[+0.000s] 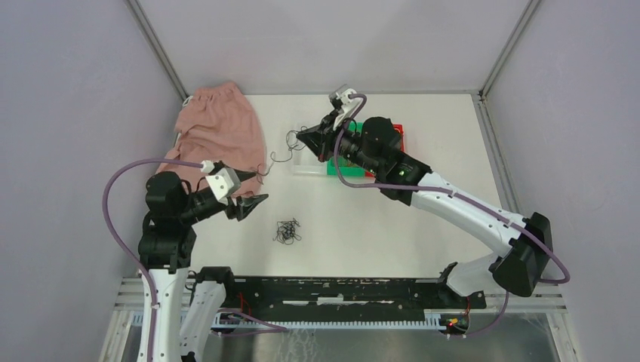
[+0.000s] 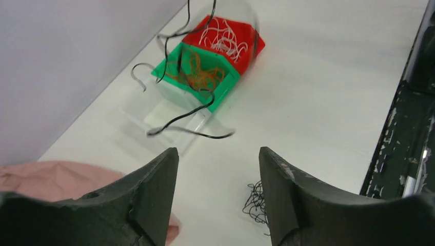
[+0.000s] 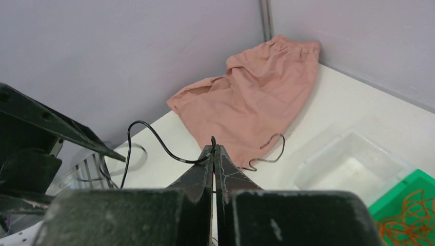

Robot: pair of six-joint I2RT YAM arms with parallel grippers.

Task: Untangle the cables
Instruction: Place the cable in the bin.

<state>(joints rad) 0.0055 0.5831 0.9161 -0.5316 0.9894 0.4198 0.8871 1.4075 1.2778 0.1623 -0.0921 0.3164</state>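
Observation:
My right gripper [image 1: 302,136] is shut on one black cable [image 1: 281,157] and holds it in the air over the clear tray [image 1: 308,167]. In the right wrist view the strand [image 3: 159,143] runs left from the pinched fingertips [image 3: 213,148]. In the left wrist view the same cable [image 2: 190,120] dangles in front of the bins. A small clump of black cables [image 1: 287,231] lies on the table. My left gripper [image 1: 255,204] is open and empty, just left of the clump [image 2: 255,202]. Orange cables [image 2: 197,74] fill the green bin and white cables [image 2: 223,36] fill the red bin.
A green bin [image 1: 330,167] and a red bin [image 1: 398,130] stand to the right of the clear tray under my right arm. A pink cloth [image 1: 221,132] lies at the back left, also in the right wrist view [image 3: 256,102]. Part of the held cable hangs by its edge.

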